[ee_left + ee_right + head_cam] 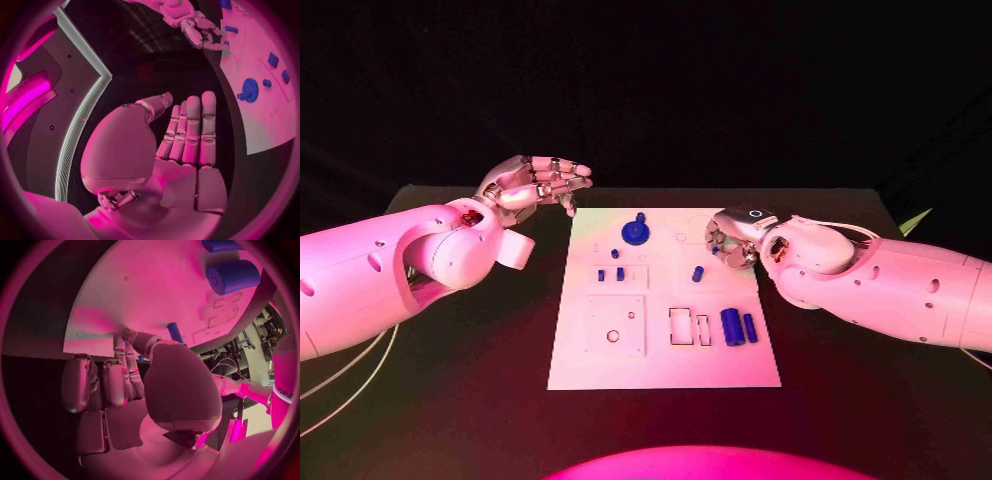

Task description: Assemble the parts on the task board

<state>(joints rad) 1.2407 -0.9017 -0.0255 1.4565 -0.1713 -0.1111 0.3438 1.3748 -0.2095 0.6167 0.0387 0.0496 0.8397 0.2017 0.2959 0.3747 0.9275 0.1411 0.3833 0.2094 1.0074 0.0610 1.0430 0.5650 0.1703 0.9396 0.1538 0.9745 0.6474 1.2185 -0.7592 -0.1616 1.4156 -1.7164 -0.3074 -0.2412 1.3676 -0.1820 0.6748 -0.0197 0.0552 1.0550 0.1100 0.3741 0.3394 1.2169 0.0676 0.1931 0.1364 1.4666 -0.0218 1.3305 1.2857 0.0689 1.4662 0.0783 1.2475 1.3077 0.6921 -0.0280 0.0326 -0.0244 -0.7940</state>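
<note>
Left hand (pixel 535 184): hovering off the task board (pixel 664 345), fingers apart, empty.
Right hand (pixel 736 237): fingertips on the board's edge; grip unclear.

A black desk (pixel 473 400) carries the white board (pixel 665 368), which lies flat at its middle, long side running away from the robot. On the board sit blue parts: a gear (pixel 636 234) near the far end, small pegs (pixel 610 274) left of centre, one peg (pixel 697 272) right of centre, and two cylinders (pixel 740 327) side by side near the right edge. Thin cables (pixel 343 385) trail over the desk's left edge.
</note>
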